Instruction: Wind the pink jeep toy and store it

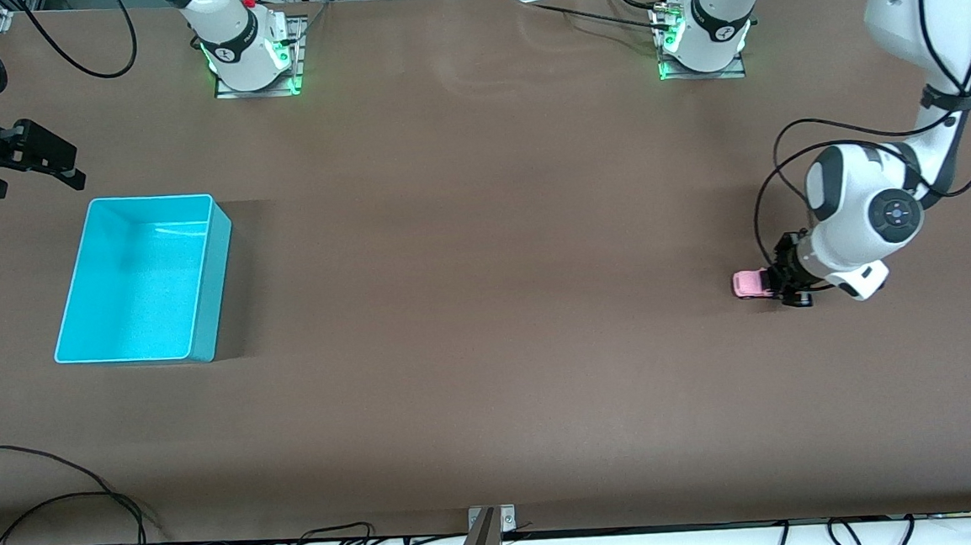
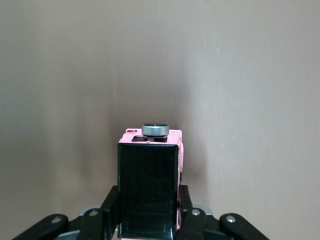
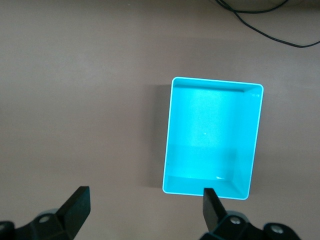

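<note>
Left end effector (image 1: 777, 282) is down at the desk (image 1: 488, 306) near the left arm's end, fingers (image 2: 111, 202) pressed against both flanks of the pink jeep toy (image 1: 750, 283), clamped on its black rear section. In the left wrist view the pink jeep toy (image 2: 150, 190) sits square between the pads, wheels apparently on the desk.

Right end effector (image 1: 23, 157) waits in the air by the turquoise bin (image 1: 145, 281), fingers (image 3: 75, 205) spread apart, holding nothing. Bin is empty, well apart from the toy, toward the right arm's end.

Handling, my read: tiny, light, rigid plastic, smooth sides, so slip risk rather than crush risk. Flat side panels are the right grip. Wheels must stay free to roll for winding, so keep pads off them. Silver cap on the pink end looks unsuitable as a hold.
</note>
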